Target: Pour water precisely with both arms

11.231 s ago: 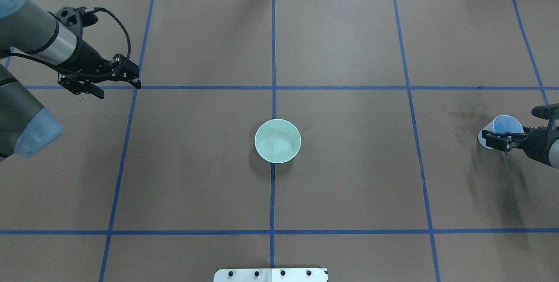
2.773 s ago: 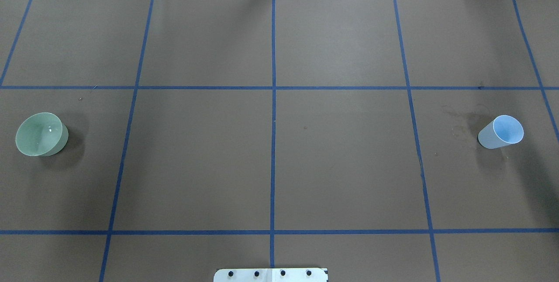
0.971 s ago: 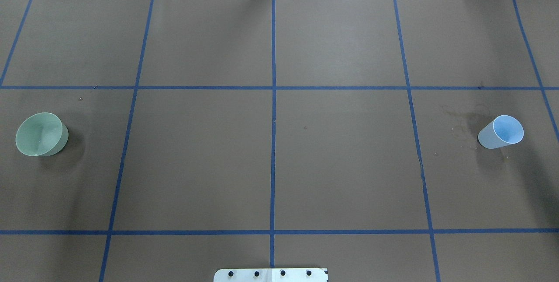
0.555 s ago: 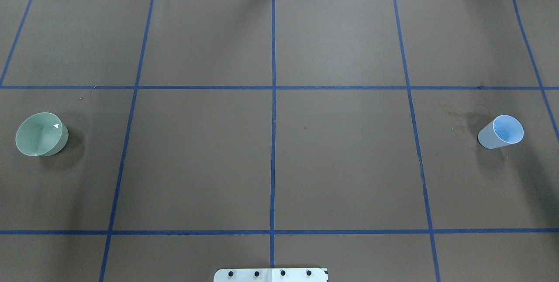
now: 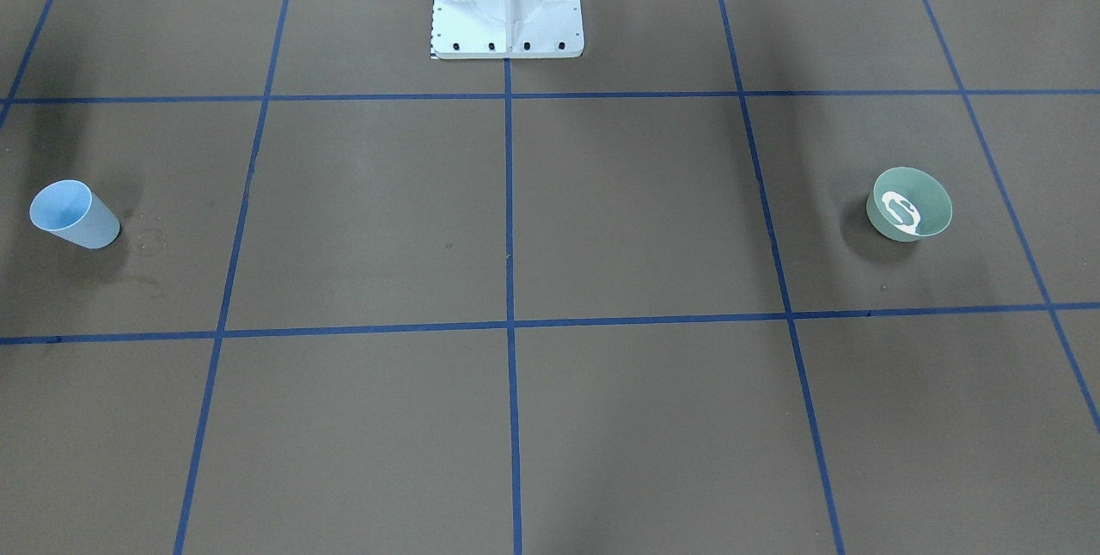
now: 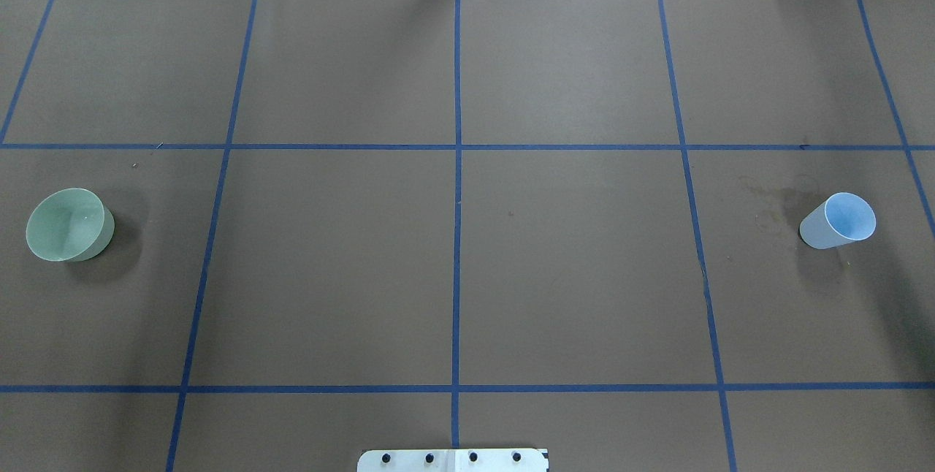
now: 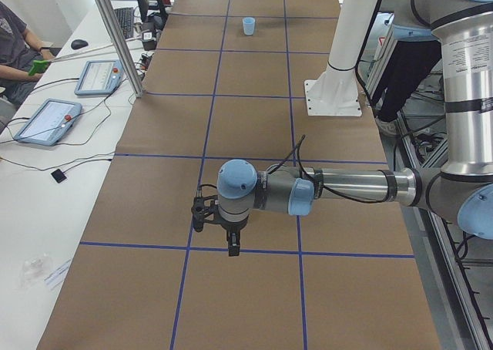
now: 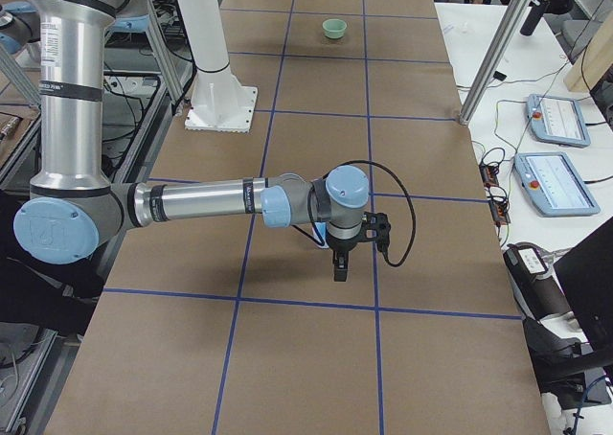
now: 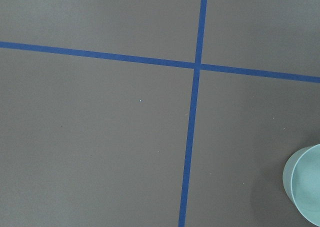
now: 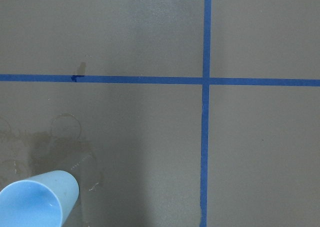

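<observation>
Left hand (image 7: 232, 248): hangs pointing down over the brown paper-covered worktop (image 6: 570, 275) at the robot's left end. It carries no vessel. It shows only in the left side view; the fingers are spread.
Right hand (image 8: 338, 274): same posture at the opposite end, pointing down, nothing carried. The fingers are spread.
Pale green round bowl (image 6: 69, 225): stands upright and free on the worktop, on the robot's left, well apart from the centre.
Water (image 5: 901, 210): lies in the bowl and shows as bright white glints on its floor in the front-facing view.
Pale blue tapered plastic cup (image 6: 838, 221): stands upright and free on the robot's right, well apart from the bowl. Whether any liquid remains in it cannot be told.
Faint ring marks (image 10: 65, 124): on the paper just beside the cup. Judged to be damp traces, not confirmed.
Progress: judged complete or nearly so. The water is in the bowl, both vessels are set down, and neither hand is engaged.
Outstanding: nothing evident.
</observation>
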`<action>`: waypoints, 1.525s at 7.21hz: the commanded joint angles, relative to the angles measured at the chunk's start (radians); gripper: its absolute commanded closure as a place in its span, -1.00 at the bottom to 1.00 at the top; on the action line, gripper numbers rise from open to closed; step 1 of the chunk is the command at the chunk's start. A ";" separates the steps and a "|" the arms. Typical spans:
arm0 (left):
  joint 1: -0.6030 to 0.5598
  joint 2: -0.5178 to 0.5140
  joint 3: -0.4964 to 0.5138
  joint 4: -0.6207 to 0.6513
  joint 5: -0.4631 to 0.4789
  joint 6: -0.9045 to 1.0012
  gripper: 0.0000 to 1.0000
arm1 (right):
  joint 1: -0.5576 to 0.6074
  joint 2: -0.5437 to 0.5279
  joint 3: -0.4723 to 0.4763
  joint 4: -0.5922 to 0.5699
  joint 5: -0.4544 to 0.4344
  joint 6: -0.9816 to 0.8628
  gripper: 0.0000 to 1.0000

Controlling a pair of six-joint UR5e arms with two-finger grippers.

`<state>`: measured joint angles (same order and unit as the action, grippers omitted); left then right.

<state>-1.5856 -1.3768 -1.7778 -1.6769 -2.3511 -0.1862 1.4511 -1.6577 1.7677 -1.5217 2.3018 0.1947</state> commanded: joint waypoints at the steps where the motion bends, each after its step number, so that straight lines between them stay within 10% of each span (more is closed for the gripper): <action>1: 0.012 -0.007 0.006 0.082 0.006 0.004 -1.00 | 0.000 0.001 -0.002 0.000 -0.030 0.002 -0.99; 11: 0.026 0.005 0.000 0.131 0.018 0.183 -1.00 | 0.000 -0.001 -0.004 0.000 -0.013 -0.009 -0.99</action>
<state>-1.5601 -1.3709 -1.7732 -1.5466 -2.3352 -0.0036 1.4511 -1.6582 1.7658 -1.5217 2.2881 0.1856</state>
